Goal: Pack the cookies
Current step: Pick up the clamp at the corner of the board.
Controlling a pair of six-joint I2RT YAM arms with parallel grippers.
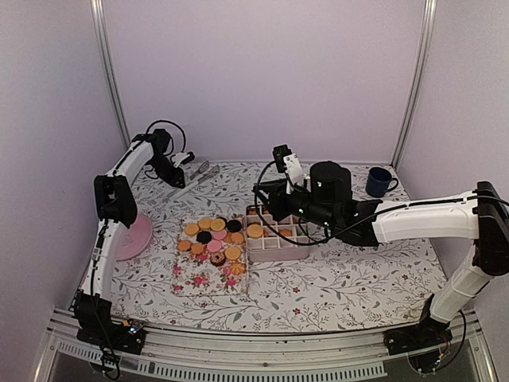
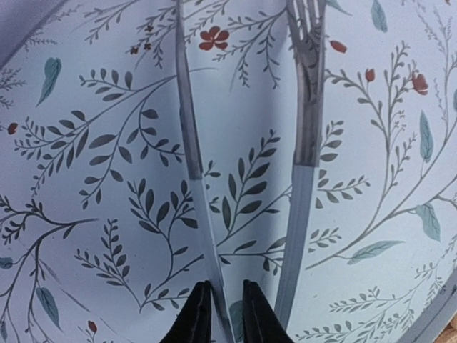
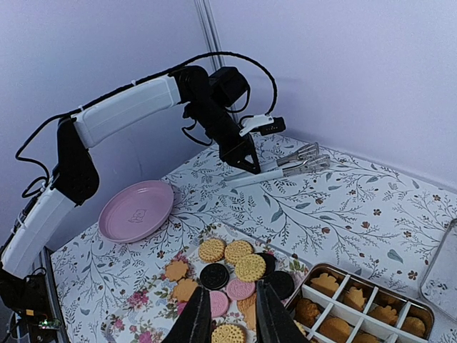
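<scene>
Several round cookies (image 1: 213,241), mostly orange-tan with a few black and pink, lie on a floral cloth (image 1: 199,280); they also show in the right wrist view (image 3: 250,268). A divided tin (image 1: 280,253) beside them holds tan cookies (image 3: 325,284). My right gripper (image 3: 230,321) hovers above the tin, jaws a little apart, nothing held. My left gripper (image 2: 227,314) is at the back left, its fingers slightly apart astride one arm of metal tongs (image 2: 187,121) lying on the table. The tongs also show in the top view (image 1: 196,172).
A pink plate (image 1: 137,236) lies at the left edge, under the left arm. A dark blue mug (image 1: 380,181) stands at the back right. A pale shiny flat thing (image 3: 441,275) lies right of the tin. Walls close the back and sides.
</scene>
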